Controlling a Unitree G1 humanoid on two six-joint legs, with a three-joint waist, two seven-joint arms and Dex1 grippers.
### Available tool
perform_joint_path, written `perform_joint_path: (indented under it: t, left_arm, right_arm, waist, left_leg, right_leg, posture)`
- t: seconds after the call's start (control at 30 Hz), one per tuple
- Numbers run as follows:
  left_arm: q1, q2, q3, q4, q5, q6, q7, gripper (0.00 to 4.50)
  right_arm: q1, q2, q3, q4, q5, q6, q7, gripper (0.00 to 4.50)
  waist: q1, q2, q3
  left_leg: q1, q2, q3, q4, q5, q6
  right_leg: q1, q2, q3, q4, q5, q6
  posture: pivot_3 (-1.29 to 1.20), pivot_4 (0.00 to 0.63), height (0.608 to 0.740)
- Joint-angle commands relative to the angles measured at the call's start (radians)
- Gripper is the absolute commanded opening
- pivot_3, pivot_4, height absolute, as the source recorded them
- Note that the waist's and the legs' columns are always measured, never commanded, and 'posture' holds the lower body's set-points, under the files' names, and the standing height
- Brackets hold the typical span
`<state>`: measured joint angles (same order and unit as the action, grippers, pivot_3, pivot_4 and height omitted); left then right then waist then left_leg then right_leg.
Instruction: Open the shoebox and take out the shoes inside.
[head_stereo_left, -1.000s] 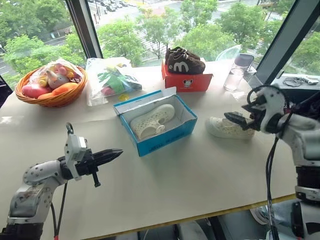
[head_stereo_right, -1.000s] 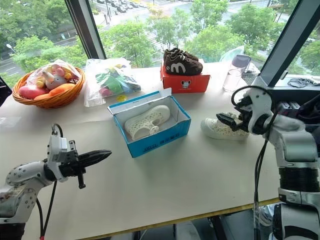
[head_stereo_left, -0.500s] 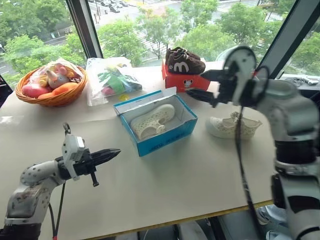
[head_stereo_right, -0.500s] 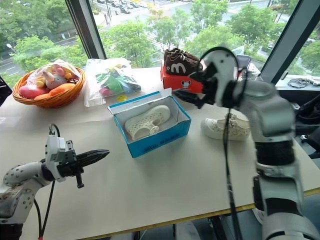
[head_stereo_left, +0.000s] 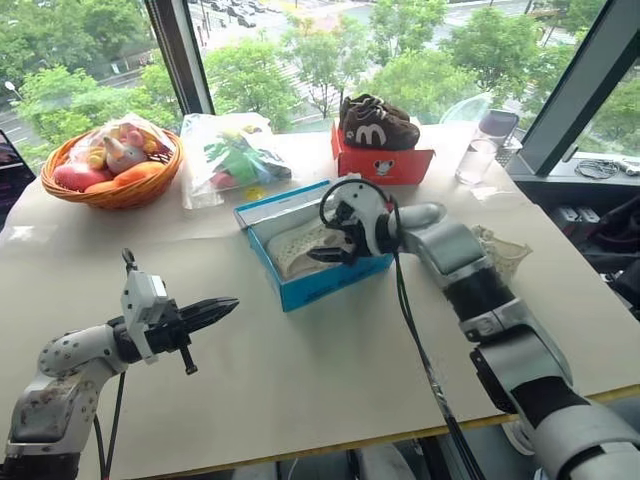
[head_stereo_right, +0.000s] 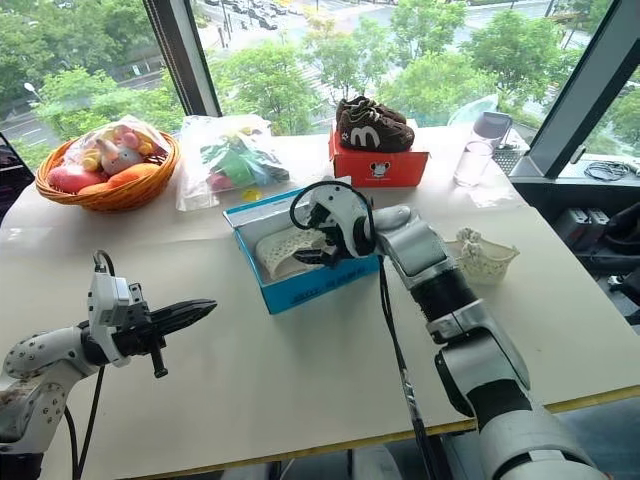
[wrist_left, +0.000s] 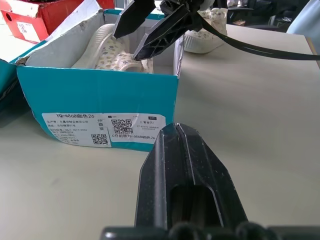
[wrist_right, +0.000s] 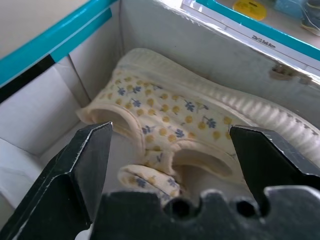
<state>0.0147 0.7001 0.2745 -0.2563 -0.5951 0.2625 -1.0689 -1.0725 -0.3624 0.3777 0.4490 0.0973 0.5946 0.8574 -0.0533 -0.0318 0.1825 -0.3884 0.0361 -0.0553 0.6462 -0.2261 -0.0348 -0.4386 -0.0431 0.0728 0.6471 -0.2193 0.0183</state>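
Observation:
The blue shoebox (head_stereo_left: 325, 283) stands open at mid-table, its white inside showing. One cream shoe (wrist_right: 175, 125) with small floral dots lies inside it. My right gripper (head_stereo_left: 328, 245) hangs open just over the box, one finger (wrist_right: 92, 160) on each side of that shoe and neither touching it. In the left wrist view its fingers (wrist_left: 150, 27) hover above the box's rim. The other shoe (head_stereo_left: 497, 255) rests on the table to the right of the box. My left gripper (head_stereo_left: 222, 305) is shut and empty, low over the table, front left of the box.
A red-orange box (head_stereo_left: 385, 163) with dark brown sneakers on top stands behind the shoebox. A wicker basket of toys (head_stereo_left: 110, 178) and a plastic bag (head_stereo_left: 235, 155) lie at the back left. A clear cup (head_stereo_left: 478, 158) stands at the back right.
My right arm has swung left from beside the shoe on the table and come down, still open, over the shoe in the box. The left arm has stayed put.

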Motion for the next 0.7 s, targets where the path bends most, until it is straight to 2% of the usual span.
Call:
perform_joint_path:
  t: [0.03, 0.23, 0.37, 0.5, 0.7]
  left_arm:
    - [-0.002, 0.002, 0.021, -0.028, -0.018, -0.011, 0.003, 0.00]
    - [-0.011, 0.003, 0.017, -0.028, -0.016, -0.009, 0.007, 0.00]
    - [-0.011, 0.001, 0.013, -0.027, -0.011, -0.012, 0.010, 0.00]
    - [-0.011, -0.002, 0.007, -0.026, -0.008, -0.015, 0.013, 0.00]
    - [-0.025, -0.009, -0.004, -0.012, -0.001, -0.020, 0.015, 0.00]
  right_arm:
    - [-0.037, 0.014, 0.027, 0.056, -0.064, -0.059, 0.016, 4.43]
    - [-0.070, 0.029, 0.019, 0.066, -0.093, -0.044, 0.063, 4.43]
    - [-0.086, -0.005, -0.015, -0.027, -0.041, 0.040, 0.164, 4.43]
    - [-0.112, -0.011, -0.054, -0.075, 0.004, 0.144, 0.202, 4.43]
    - [-0.135, 0.021, -0.071, -0.024, 0.008, 0.223, 0.160, 4.43]
  waist:
    - [-0.004, 0.000, 0.000]
    - [-0.013, 0.000, 0.000]
    - [-0.014, 0.000, 0.000]
    - [-0.015, 0.000, 0.000]
    - [-0.016, 0.000, 0.000]
  left_leg:
    - [0.000, 0.000, 0.000, 0.000, 0.000, 0.000]
    - [0.001, 0.000, 0.000, 0.000, 0.000, 0.000]
    - [0.000, 0.000, 0.000, 0.000, 0.000, 0.000]
    - [0.000, 0.000, 0.000, 0.000, 0.000, 0.000]
    - [0.000, 0.000, 0.000, 0.000, 0.000, 0.000]
  right_leg:
    - [0.000, 0.000, 0.000, 0.000, 0.000, 0.000]
    - [0.001, 0.000, 0.000, 0.000, 0.000, 0.000]
    - [0.000, 0.000, 0.000, 0.000, 0.000, 0.000]
    - [0.000, 0.000, 0.000, 0.000, 0.000, 0.000]
    - [0.000, 0.000, 0.000, 0.000, 0.000, 0.000]
  posture:
    - [0.00, 0.150, 0.740]
    - [0.00, 0.150, 0.740]
    - [0.00, 0.150, 0.740]
    - [0.00, 0.150, 0.740]
    - [0.00, 0.150, 0.740]
